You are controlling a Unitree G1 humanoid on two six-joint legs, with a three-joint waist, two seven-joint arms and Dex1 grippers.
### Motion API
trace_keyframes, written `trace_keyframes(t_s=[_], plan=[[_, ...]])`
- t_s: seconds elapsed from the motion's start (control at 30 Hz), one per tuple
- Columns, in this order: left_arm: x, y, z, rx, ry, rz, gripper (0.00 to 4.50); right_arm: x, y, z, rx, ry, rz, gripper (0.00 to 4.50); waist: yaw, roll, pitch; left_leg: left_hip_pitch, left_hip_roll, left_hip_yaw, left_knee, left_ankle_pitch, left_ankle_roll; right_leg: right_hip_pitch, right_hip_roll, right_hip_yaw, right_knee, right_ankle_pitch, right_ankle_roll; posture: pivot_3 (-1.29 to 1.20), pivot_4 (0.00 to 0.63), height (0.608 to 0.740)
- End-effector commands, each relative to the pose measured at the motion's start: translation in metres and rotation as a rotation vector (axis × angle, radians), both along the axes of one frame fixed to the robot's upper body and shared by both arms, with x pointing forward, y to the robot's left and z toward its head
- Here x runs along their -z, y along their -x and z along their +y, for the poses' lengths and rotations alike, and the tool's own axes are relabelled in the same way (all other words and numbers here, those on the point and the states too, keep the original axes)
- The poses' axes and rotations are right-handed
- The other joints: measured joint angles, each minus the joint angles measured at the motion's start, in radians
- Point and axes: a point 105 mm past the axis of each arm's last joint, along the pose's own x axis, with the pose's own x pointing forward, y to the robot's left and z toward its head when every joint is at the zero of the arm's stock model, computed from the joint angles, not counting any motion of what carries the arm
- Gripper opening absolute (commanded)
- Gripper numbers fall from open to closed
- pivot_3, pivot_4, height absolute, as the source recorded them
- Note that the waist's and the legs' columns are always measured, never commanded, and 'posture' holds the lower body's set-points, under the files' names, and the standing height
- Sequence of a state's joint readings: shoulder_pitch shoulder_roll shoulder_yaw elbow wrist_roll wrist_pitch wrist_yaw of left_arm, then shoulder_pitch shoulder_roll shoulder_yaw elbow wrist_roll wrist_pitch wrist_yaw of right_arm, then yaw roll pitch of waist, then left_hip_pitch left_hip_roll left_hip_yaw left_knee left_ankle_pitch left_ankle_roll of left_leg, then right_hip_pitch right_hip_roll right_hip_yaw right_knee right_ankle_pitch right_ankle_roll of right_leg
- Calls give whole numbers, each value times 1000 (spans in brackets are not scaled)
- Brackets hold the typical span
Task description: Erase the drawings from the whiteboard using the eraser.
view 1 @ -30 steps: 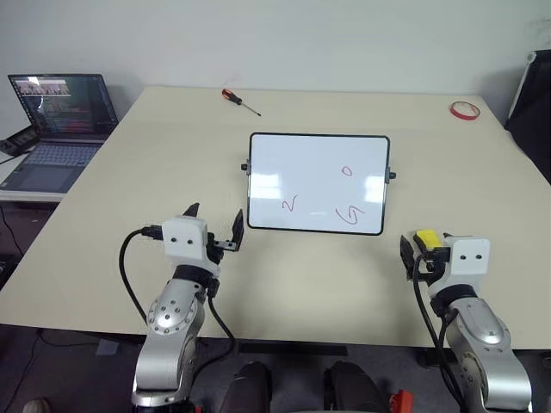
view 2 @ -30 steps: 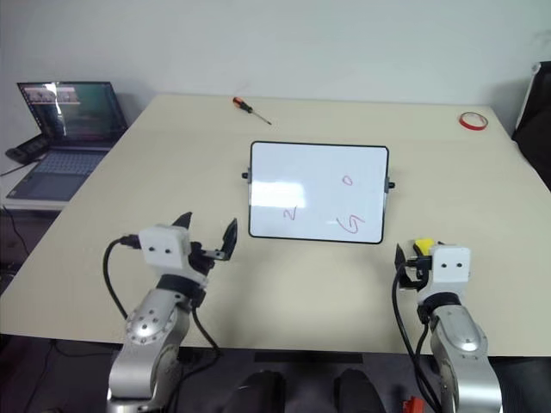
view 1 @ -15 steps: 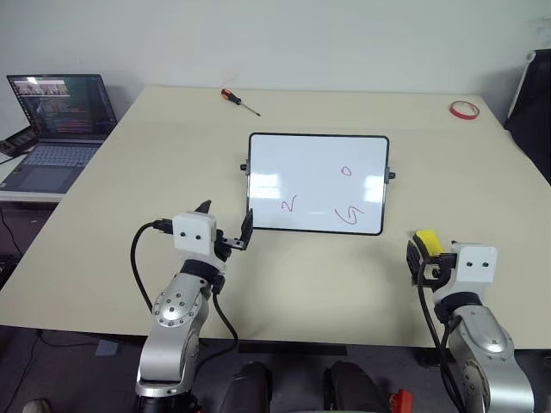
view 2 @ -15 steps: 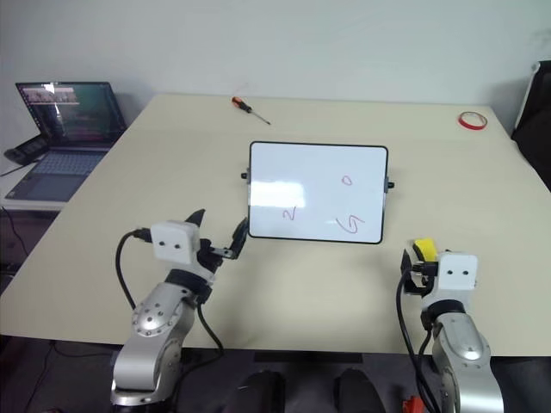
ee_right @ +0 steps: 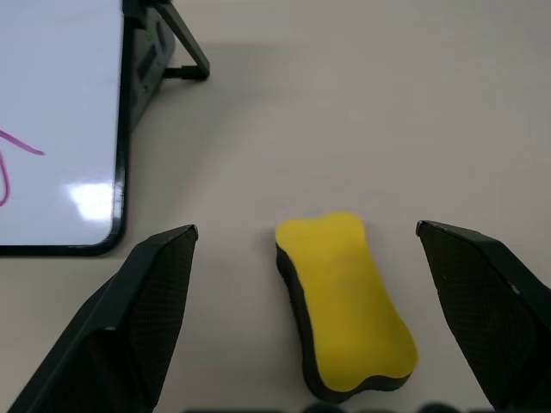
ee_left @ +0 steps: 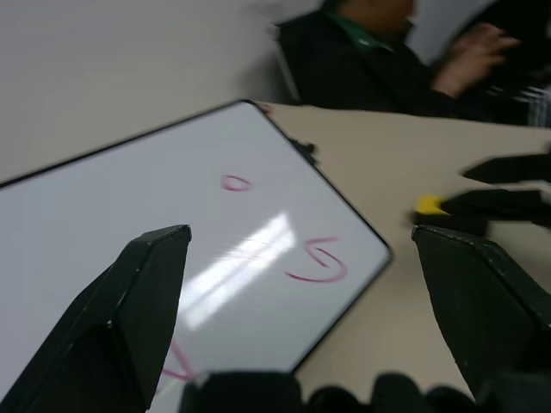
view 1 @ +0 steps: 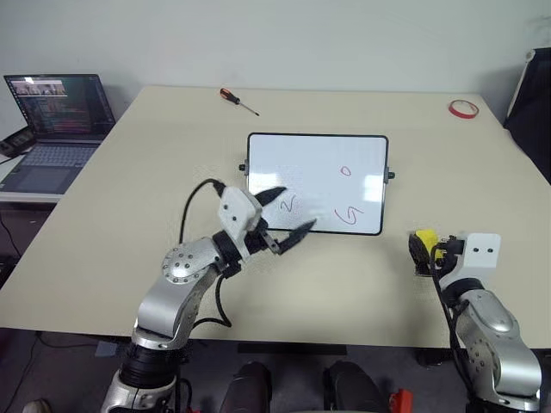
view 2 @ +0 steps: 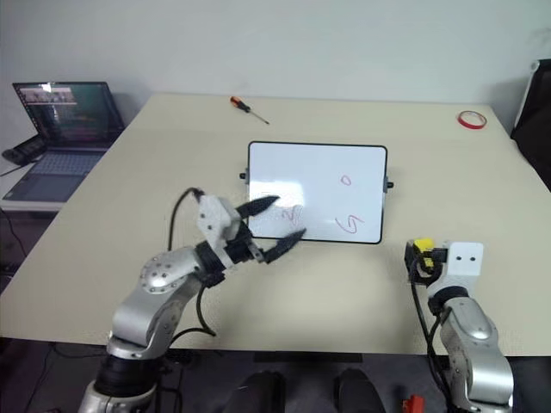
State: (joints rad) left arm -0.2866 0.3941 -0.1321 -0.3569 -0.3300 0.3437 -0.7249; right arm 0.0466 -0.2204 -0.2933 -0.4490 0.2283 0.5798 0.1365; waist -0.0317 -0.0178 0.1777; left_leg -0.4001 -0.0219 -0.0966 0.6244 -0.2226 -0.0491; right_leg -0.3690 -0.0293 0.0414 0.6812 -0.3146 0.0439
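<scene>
My left gripper [view 1: 287,212] has swung in from lower left to the whiteboard's [view 1: 317,151] lower left corner, jaws spread, grasping nothing.

My right gripper [ee_right: 306,249] sits at lower right of the head views, fingers wide apart around the eraser [ee_right: 344,301], which lies flat on the table [view 1: 172,146]: a yellow bone-shaped block on a black base, not gripped. The drawings [view 1: 350,214] are intact in thin red: a small loop, a G-like curl and a wavy tick, on the board at frame centre.
</scene>
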Motion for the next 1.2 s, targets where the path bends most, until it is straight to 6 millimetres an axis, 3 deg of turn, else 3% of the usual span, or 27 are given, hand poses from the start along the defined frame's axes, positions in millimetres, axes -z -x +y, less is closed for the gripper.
trace_keyframes(t_s=[0.03, 0.27, 0.53, 0.87, 1.2], plan=[[4, 8, -10, 170, -28, 18, 4500, -6, -4, -9, 5, -21, -20, 4473, 0, 0, 0, 0, 0, 0, 0, 0, 0, 0, 0, 0, 0, 0, 0, 0, 150, 740], [26, 9, -28, 380, -87, 83, 4500, -4, -11, -15, 11, -49, -9, 4473, 0, 0, 0, 0, 0, 2, 0, 0, 0, 0, 0, 0, 0, 0, 0, 0, 150, 740], [31, -3, -46, 410, -113, 36, 4500, -2, -17, -8, -3, -97, 3, 4473, -1, 0, 0, 0, 0, 0, 0, 0, 0, 0, 0, 0, 0, 0, 0, 0, 150, 740], [14, -17, -51, 353, -104, -26, 4500, 2, -24, -7, -14, -107, 18, 4473, -1, 0, 0, 0, 0, 0, 1, 0, 0, 0, 0, 0, 1, 0, 0, 0, 150, 740], [11, -15, -49, 341, -97, -26, 4500, 6, -27, -7, -16, -114, 30, 4473, -1, 0, 0, 0, 0, 0, 1, 0, 0, 0, 0, 0, 1, 0, 0, 0, 150, 740]])
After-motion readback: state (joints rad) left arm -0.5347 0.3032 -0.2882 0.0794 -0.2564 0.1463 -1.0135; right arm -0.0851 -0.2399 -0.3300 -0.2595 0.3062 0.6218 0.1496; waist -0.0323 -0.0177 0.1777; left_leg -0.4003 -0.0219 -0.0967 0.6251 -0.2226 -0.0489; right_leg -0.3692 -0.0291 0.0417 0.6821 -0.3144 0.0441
